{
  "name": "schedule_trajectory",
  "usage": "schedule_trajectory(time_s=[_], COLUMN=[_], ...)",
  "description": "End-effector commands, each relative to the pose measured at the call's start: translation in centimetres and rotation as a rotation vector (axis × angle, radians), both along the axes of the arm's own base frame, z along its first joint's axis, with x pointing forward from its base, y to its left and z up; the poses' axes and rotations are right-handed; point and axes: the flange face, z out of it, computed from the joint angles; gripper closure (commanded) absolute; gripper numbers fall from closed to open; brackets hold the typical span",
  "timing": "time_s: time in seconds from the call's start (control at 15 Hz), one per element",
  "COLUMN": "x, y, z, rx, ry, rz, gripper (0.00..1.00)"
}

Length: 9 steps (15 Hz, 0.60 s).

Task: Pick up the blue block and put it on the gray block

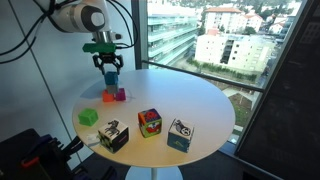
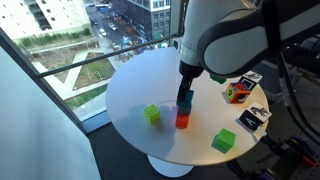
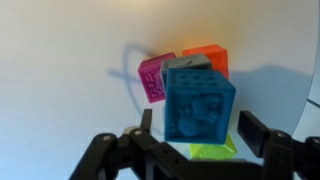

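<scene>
Placement check at the stack, pincer let go.

In an exterior view I see the pincer (image 1: pixel 110 72) pointing straight down over the cluster on the surface (image 1: pixel 200 100), the pink block (image 1: pixel 121 95) at its foot. In an exterior view it stands above the orange block (image 2: pixel 182 121), well apart from a green cube (image 2: pixel 152 114). In the wrist view the blue block (image 3: pixel 200 105) sits squarely between fingers standing just off its sides, so I read the pincer as released. The gray block (image 3: pixel 183 68) peeks from beneath, so I judge the blue one rests on it.
</scene>
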Motion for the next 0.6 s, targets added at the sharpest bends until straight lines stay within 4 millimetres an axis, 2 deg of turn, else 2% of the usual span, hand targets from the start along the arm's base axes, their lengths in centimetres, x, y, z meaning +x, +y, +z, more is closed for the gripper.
schedule_trajectory(time_s=[0.0,0.53], x=[0.5,0.3], y=[-0.4,-0.7], z=[0.6,1.8], rx=[0.007,0.023], ry=[-0.013,-0.008], rz=[0.016,-0.058], gripper=[0.00,0.00])
